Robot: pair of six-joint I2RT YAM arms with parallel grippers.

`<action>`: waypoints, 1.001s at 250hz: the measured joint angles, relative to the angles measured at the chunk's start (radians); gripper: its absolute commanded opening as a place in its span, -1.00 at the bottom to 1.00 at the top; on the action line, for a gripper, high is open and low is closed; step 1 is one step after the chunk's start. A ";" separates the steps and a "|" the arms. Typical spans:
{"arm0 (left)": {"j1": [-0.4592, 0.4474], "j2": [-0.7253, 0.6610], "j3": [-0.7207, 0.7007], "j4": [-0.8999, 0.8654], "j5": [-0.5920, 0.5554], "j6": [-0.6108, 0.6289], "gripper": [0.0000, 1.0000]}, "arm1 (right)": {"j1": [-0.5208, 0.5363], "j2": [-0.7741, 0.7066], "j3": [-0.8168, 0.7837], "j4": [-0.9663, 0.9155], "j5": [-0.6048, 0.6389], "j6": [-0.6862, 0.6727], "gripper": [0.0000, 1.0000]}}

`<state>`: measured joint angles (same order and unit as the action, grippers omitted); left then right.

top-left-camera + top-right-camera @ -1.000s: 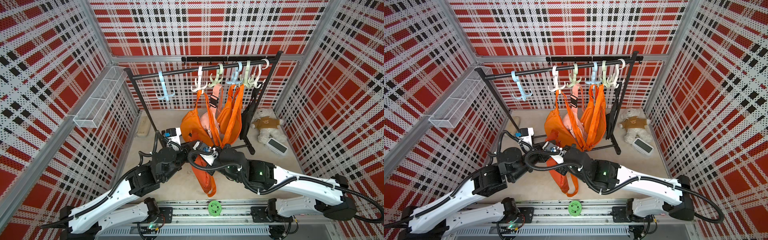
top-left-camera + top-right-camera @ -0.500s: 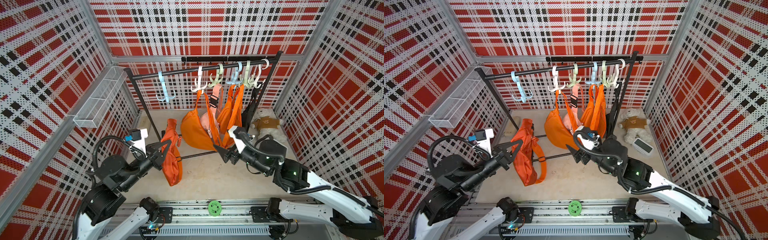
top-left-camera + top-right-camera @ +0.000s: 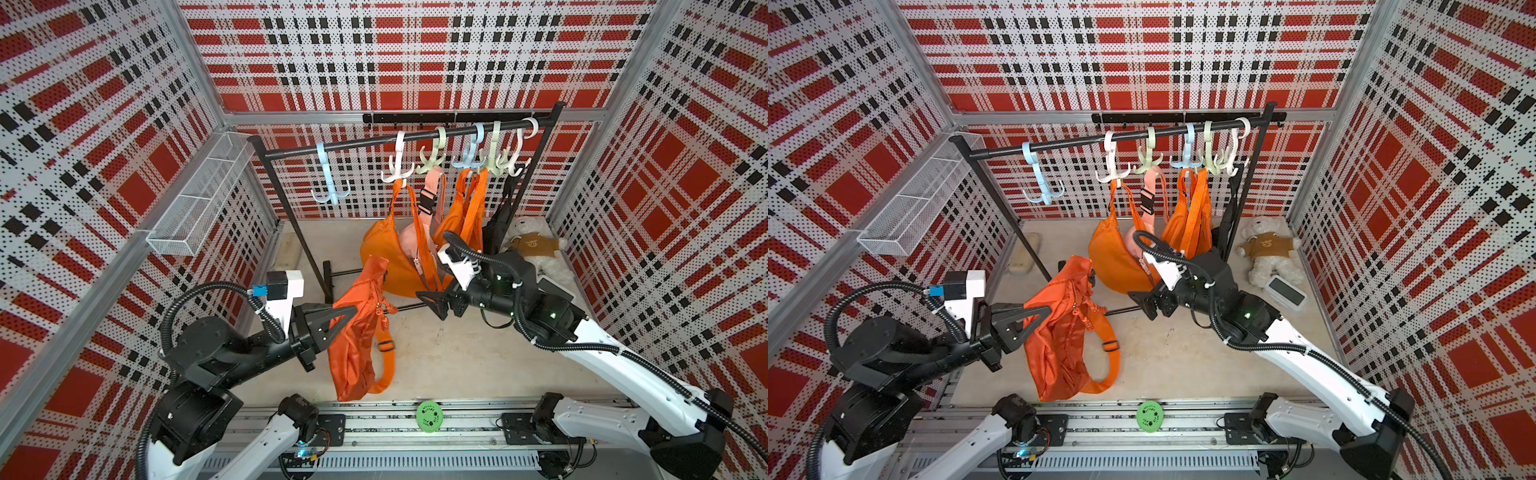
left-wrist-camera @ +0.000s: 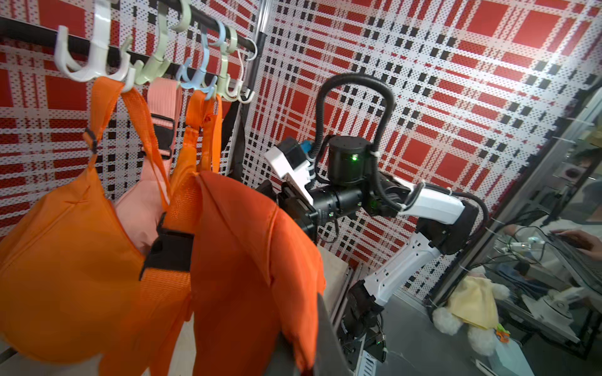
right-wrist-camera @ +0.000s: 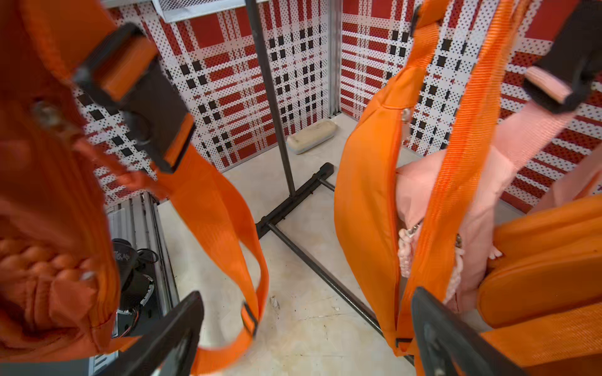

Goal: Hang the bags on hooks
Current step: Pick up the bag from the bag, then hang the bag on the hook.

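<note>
Orange bag [image 3: 360, 332] dangling in the air, its top pinched in the left gripper [image 3: 347, 313], jaws pressed together, near the hung bags [image 3: 386, 253] on the rack [image 3: 353, 146], blue hook [image 3: 330, 183] higher up, right gripper [image 3: 432, 305] spread wide, holding nothing.

Walls [image 3: 374, 50]: 3 perforated panels, red, black, white plaid.
Floor [image 3: 457, 357]: pale beige, scuffed.
Furniture: black garment rack [image 3: 361, 144], white wire shelf [image 3: 195, 208].
</note>
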<state>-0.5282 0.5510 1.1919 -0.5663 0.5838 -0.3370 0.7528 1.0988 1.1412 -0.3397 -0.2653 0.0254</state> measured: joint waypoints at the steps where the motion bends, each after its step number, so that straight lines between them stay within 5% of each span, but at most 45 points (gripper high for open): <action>1: 0.000 0.000 0.000 0.002 0.008 0.000 -1.00 | -0.004 0.000 0.000 0.000 -0.004 0.000 1.00; 93: 0.000 0.009 0.000 0.112 0.130 -0.028 -1.00 | -0.045 0.042 -0.001 0.033 -0.378 -0.008 1.00; 250: 0.001 0.037 0.010 0.187 0.201 -0.072 -1.00 | 0.039 0.200 0.032 0.058 -0.439 -0.084 1.00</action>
<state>-0.5274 0.5877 1.2018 -0.3790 0.7845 -0.4088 0.7914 1.2991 1.1736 -0.2813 -0.7040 -0.0589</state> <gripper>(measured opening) 0.074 0.998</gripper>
